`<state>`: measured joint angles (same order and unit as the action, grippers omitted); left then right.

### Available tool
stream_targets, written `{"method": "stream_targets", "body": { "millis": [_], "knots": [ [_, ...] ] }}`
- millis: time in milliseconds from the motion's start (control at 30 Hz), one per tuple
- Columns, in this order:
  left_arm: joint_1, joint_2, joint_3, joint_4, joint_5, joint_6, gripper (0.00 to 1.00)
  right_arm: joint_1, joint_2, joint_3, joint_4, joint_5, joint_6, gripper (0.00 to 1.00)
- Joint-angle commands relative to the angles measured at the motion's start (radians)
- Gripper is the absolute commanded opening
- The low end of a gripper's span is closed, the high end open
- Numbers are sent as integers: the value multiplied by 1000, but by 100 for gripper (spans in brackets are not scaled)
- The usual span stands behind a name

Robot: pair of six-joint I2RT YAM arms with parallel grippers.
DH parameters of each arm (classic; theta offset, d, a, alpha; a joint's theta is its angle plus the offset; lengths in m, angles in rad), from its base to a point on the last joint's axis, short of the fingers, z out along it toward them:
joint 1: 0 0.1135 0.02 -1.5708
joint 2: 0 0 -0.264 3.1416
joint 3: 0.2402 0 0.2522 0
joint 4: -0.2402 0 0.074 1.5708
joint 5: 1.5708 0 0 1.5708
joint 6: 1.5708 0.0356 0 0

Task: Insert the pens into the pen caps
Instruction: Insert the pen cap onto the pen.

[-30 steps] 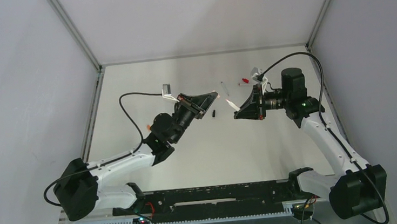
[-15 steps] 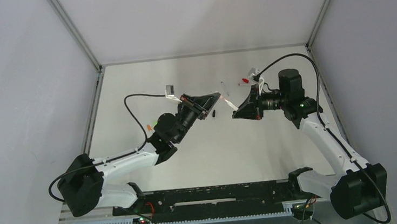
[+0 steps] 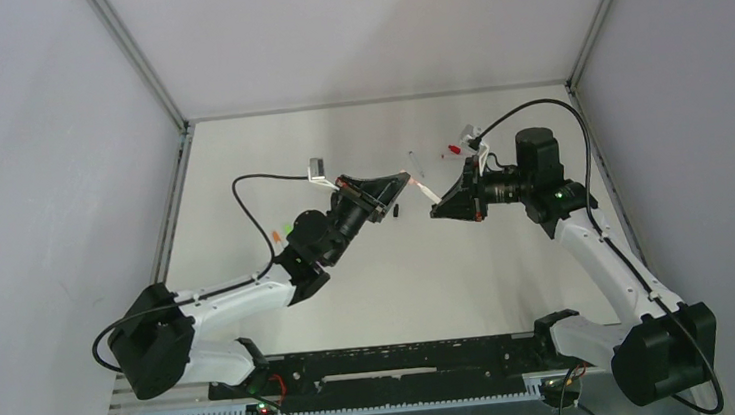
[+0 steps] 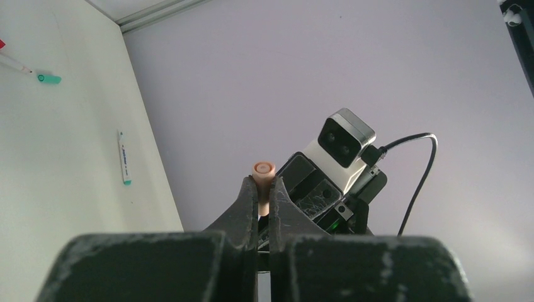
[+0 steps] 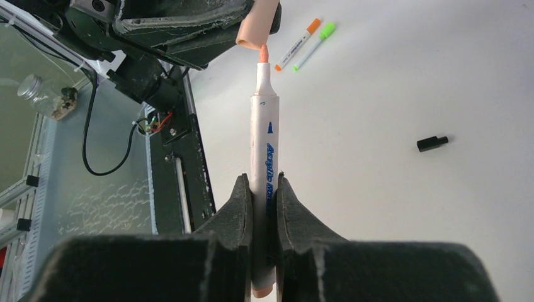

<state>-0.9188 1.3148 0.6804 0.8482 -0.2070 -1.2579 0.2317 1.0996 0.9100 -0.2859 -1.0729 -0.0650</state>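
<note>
This is a robotics lab test cell: a plain white bench boxed in by grey panels on aluminium posts, a left arm and a right arm bolted to a black rail at its near edge, black cables looping off them, and a small camera mounted on a wrist.

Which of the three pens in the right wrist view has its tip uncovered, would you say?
The pen clamped in the right gripper: its peach tip is bare. The orange-ended pen and the green-ended pen lie capped on the table.
</note>
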Motion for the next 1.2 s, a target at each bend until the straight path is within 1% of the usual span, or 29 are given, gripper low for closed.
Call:
{"method": "stream_targets", "body": {
  "millis": [0, 733, 1167],
  "knots": [
    [-8, 8, 27, 28, -1, -1, 0, 12, -2, 0, 40, 5, 7, 0],
    [-9, -35, -16, 18, -66, 20, 0, 12, -9, 0, 16, -39, -39, 0],
    [-9, -7, 0, 17, -34, 9, 0, 13, -6, 0, 33, -6, -2, 0]
  ]
}}
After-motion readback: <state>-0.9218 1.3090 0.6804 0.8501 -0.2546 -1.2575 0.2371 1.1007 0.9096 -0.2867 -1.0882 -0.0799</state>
